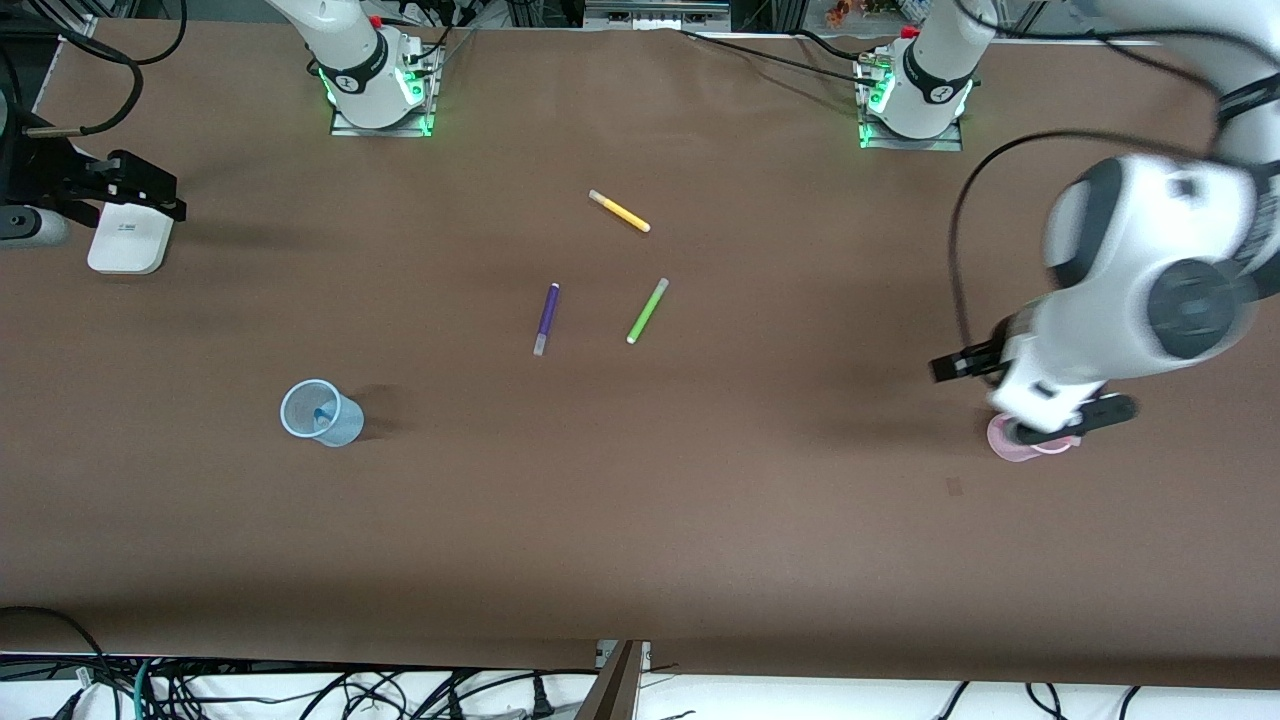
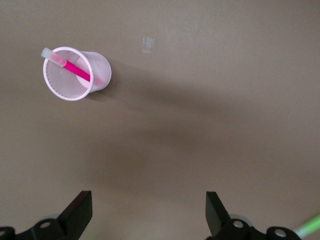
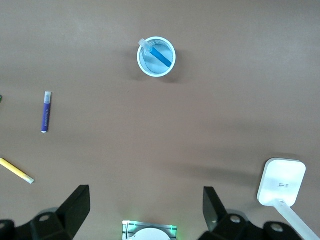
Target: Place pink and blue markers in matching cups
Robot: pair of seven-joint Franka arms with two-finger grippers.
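Note:
The light blue cup point(image 1: 345, 428) stands toward the right arm's end of the table with the blue marker point(image 1: 323, 415) leaning inside it. Both also show in the right wrist view, cup point(image 3: 156, 74) and marker point(image 3: 161, 56). The light pink cup point(image 1: 1003, 440) stands toward the left arm's end, partly hidden under the left hand. In the left wrist view the pink marker point(image 2: 76, 70) leans inside that cup point(image 2: 102, 70). My left gripper point(image 1: 1035, 395) point(image 2: 149, 212) is open and empty, up over the pink cup's area. My right gripper point(image 1: 160, 195) point(image 3: 146, 210) is open and empty, up over the table's right-arm end.
A purple marker point(image 1: 546, 318), a lime-green marker point(image 1: 647, 311) and a yellow marker point(image 1: 620, 211) lie mid-table, farther from the front camera than the cups. A white device point(image 1: 128, 238) sits under the right gripper. Arm bases point(image 1: 378, 95) point(image 1: 915, 100) stand farthest from the camera.

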